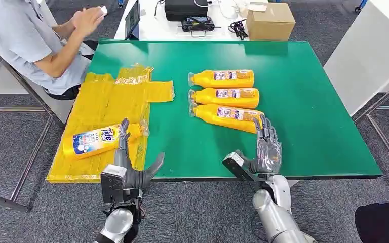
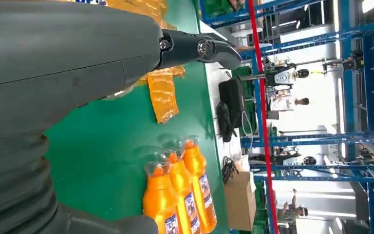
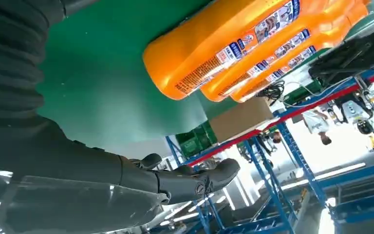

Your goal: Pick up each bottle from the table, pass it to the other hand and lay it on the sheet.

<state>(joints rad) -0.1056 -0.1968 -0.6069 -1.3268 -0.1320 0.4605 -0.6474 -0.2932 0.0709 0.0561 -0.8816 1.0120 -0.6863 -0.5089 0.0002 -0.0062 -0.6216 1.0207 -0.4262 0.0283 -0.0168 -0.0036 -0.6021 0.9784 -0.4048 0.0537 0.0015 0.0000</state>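
Head view: 3 bottles [image 1: 224,95] on the table [image 1: 309,101], 1 bottle [image 1: 99,140] on the sheet [image 1: 101,104].

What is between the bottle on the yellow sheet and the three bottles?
Only bare green table, seen in the head view, between the lone bottle and the three bottles.

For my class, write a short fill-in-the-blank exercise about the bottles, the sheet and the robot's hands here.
1. The number of orange bottles lying in a row on the green table is ____.
2. One bottle already lies on the ____ sheet.
3. The right hand holds ____.
4. The left hand is beside the ____.

Missing words: three; yellow; nothing; sheet
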